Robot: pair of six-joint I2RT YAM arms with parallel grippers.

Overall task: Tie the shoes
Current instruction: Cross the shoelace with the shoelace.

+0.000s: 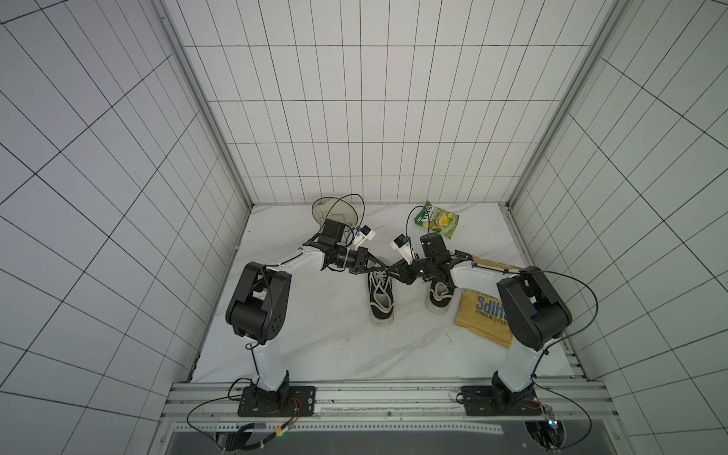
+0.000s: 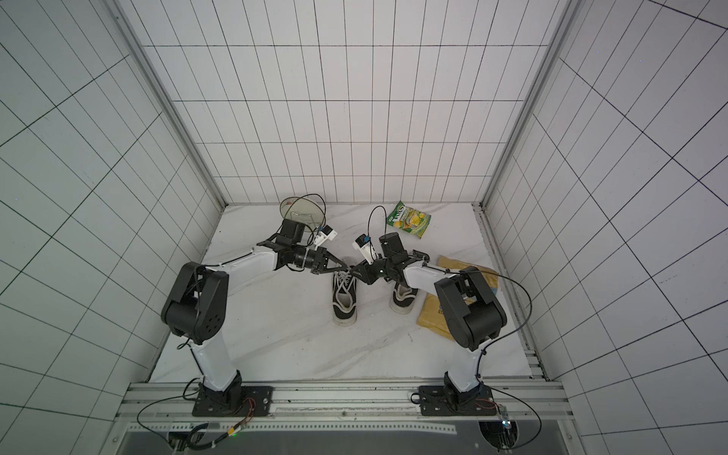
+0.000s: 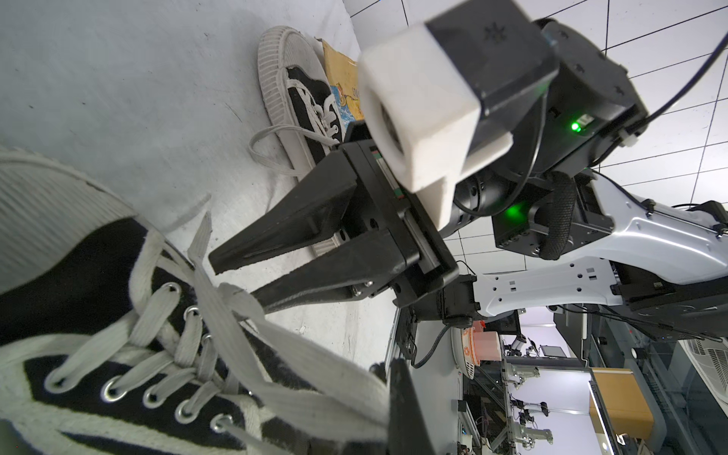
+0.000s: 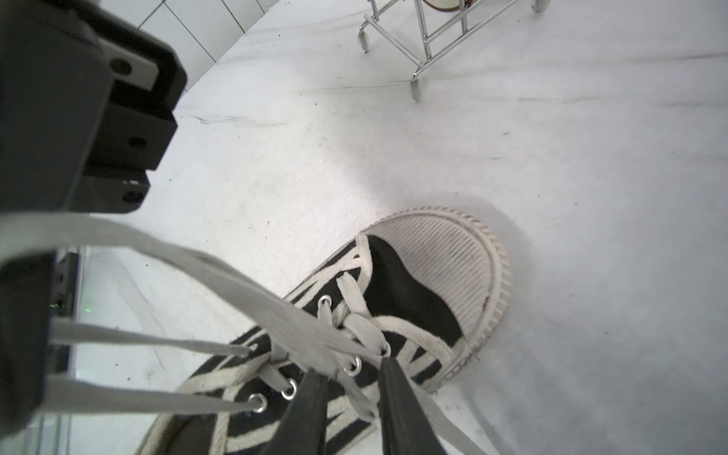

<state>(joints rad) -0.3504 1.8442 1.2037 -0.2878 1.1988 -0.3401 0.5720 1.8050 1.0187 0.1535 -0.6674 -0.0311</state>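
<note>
Your left jaws were clamped on a lace (image 3: 299, 366) of the left shoe (image 1: 381, 305), mid-bench; your right jaws stood slightly apart astride another strand. The right shoe (image 1: 439, 303) sat alongside, just beside the chip bag (image 1: 478, 317)

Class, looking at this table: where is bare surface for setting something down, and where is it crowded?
Freest: the broad marble strip between the shoes' heels and the front rail. A smaller gap lies between the plate rack and the green snack bag. Crowded: around the laces, where left gripper and right gripper meet, and by the chip bag.
</note>
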